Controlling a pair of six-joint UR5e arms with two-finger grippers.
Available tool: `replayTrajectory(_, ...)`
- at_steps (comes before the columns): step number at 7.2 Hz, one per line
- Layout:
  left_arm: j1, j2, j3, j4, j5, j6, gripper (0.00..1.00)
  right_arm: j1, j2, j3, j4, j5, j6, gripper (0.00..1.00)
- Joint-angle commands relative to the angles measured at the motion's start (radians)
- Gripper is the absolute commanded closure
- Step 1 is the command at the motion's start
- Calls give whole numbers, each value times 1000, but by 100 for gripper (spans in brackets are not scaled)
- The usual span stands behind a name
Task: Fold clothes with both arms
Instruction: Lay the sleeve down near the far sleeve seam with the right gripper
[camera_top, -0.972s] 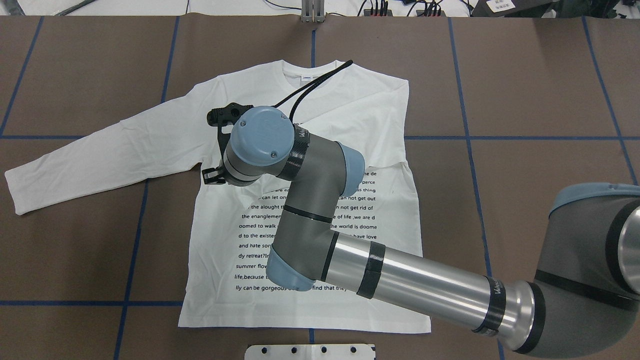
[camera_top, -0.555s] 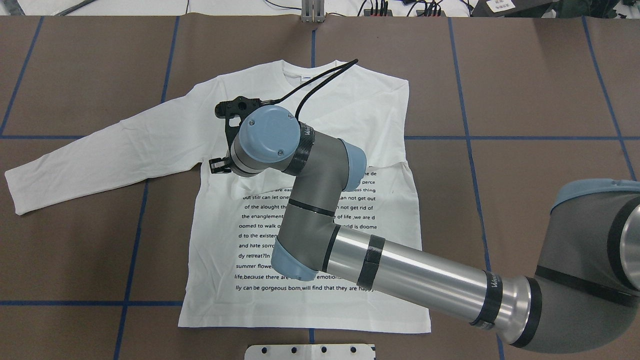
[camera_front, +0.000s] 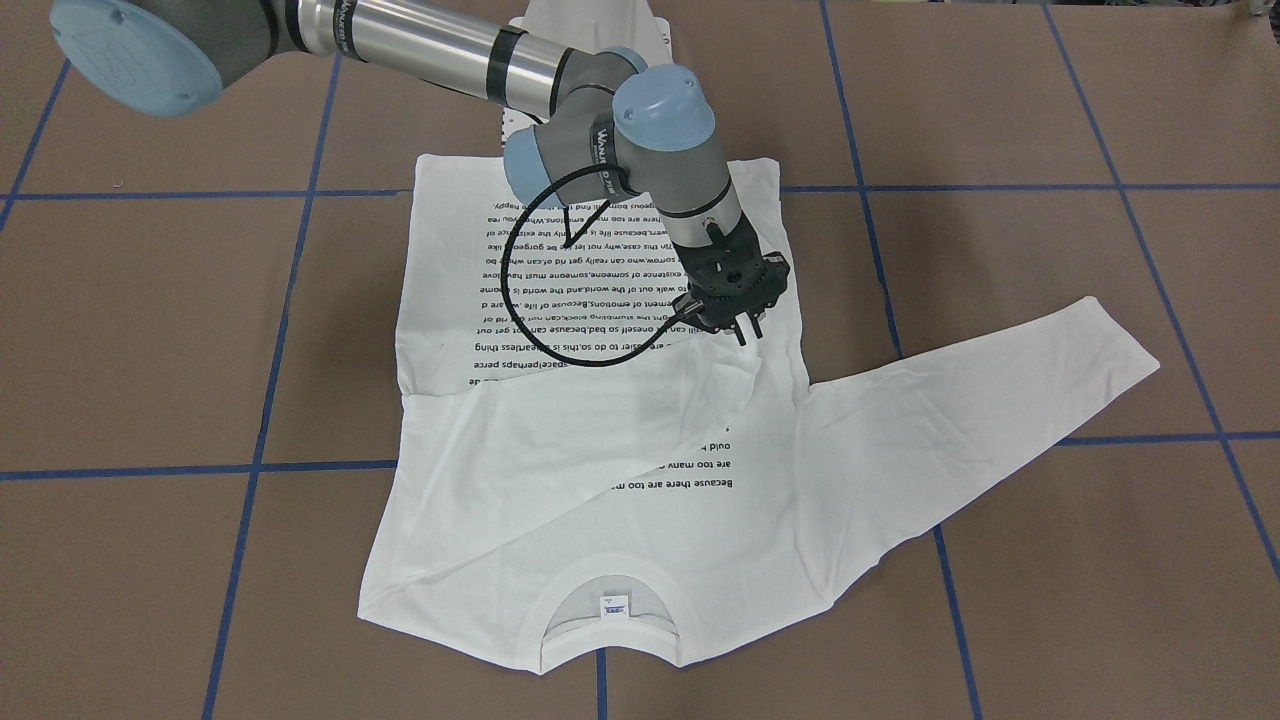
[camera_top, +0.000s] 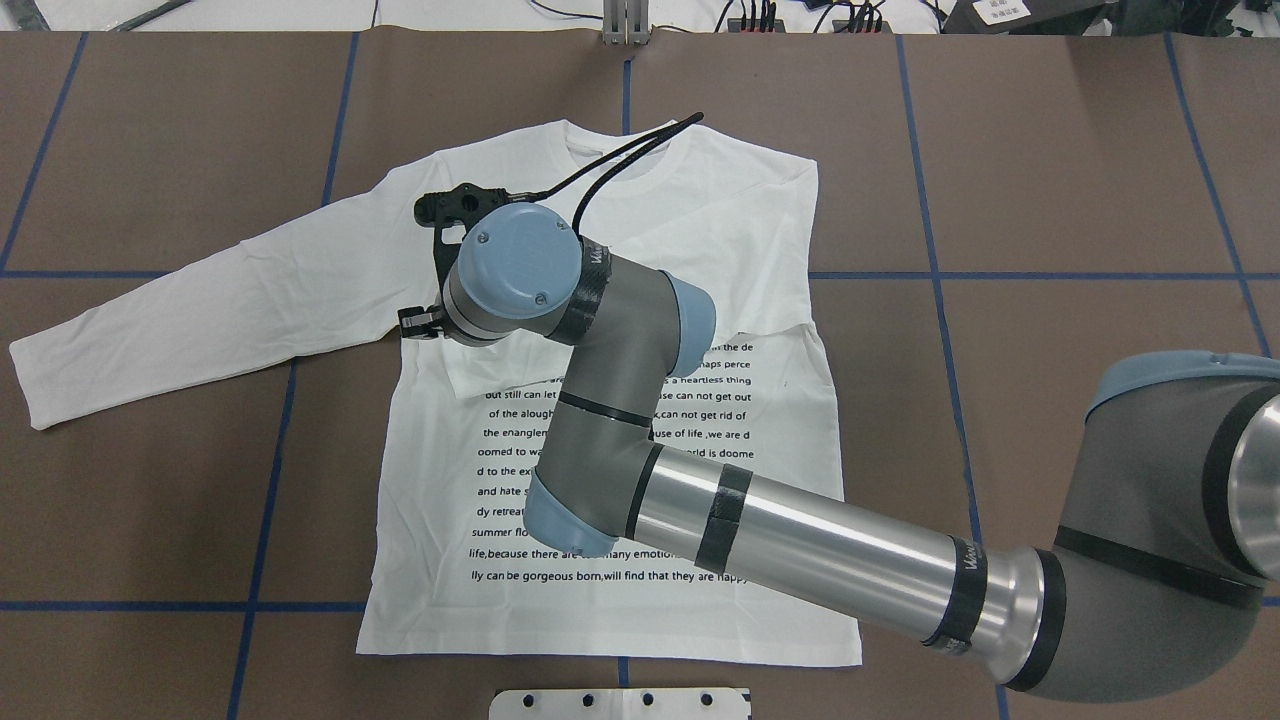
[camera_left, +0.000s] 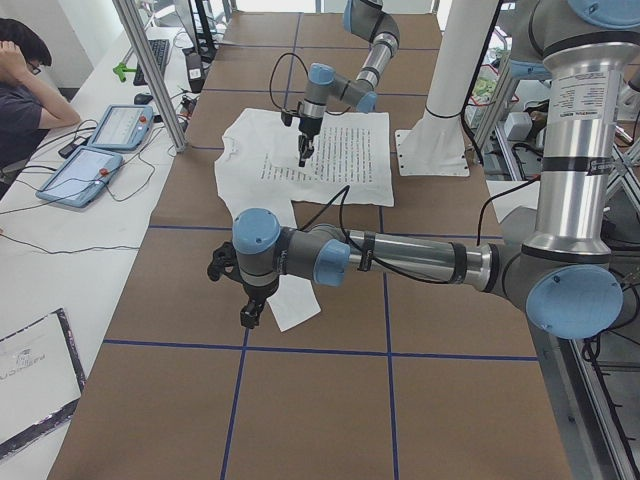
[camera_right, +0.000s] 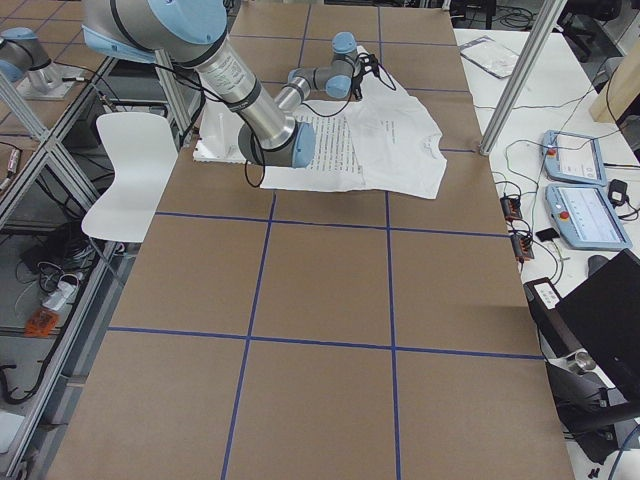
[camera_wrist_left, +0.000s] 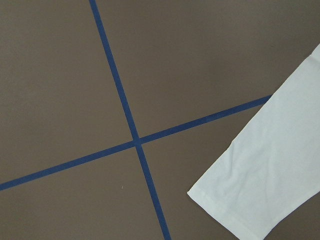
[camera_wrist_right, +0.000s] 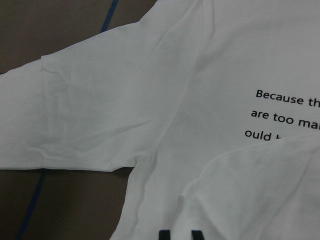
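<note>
Over on the left, hanging just beside the cuff of the outstretched sleeve (camera_top: 150, 320), the left gripper (camera_left: 248, 316), jaws impossible to judge. Mid-bench (camera_top: 1050, 200), lying flat, print side up, the white T-shirt (camera_top: 790, 420), other sleeve folded across the chest. Poised above that fold, the right gripper (camera_front: 738, 328), jaws slightly apart, holding nothing

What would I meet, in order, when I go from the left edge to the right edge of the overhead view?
cuff of the outstretched sleeve → blue cap on the right arm's wrist → neck tag → large grey joint of the same arm
</note>
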Motion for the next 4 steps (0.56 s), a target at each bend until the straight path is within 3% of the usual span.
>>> replayTrajectory(1, 0, -11, -3, 0, 0, -2, 1, -1, 15, -15, -2, -3, 40, 0)
replayTrajectory(3, 3, -22, -8, -18, 3, -102, 1, 1, 4, 12, -58, 13, 121, 0)
replayTrajectory(4, 9, -3, -5, -125, 6, -234, 1, 24, -13, 90, -221, 29, 118, 0)
